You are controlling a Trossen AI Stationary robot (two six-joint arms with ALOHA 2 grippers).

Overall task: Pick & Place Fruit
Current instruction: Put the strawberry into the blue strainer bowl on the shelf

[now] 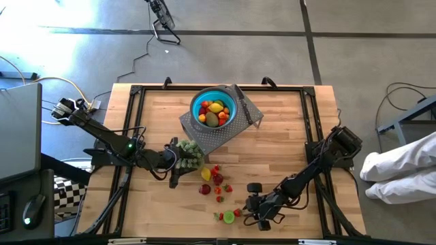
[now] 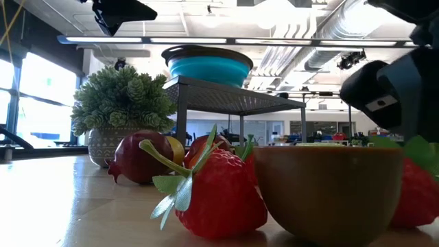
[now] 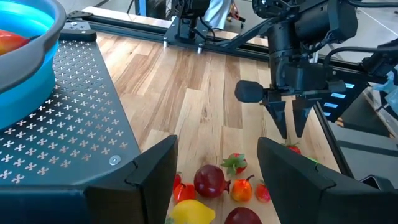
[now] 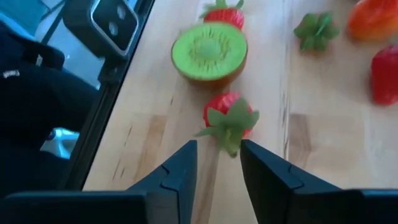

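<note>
Just ahead of the right claw, a strawberry blocks the gap between its parted fingers; a kiwi half lies beyond it. To one side runs the surface's black frame rail (close); bare wood lies open on the other.

Fruit's in two lots. Right past the right pincer tips sits a red strawberry with its green leafy cap turned toward the fingers. Just beyond it lies a halved kiwi, lime-green cut face up, and another strawberry is touching its far side. A loose cluster of red, orange and yellow pieces lies just ahead of the left pincer. More fruit is piled in the blue bowl, well away from both.
</note>
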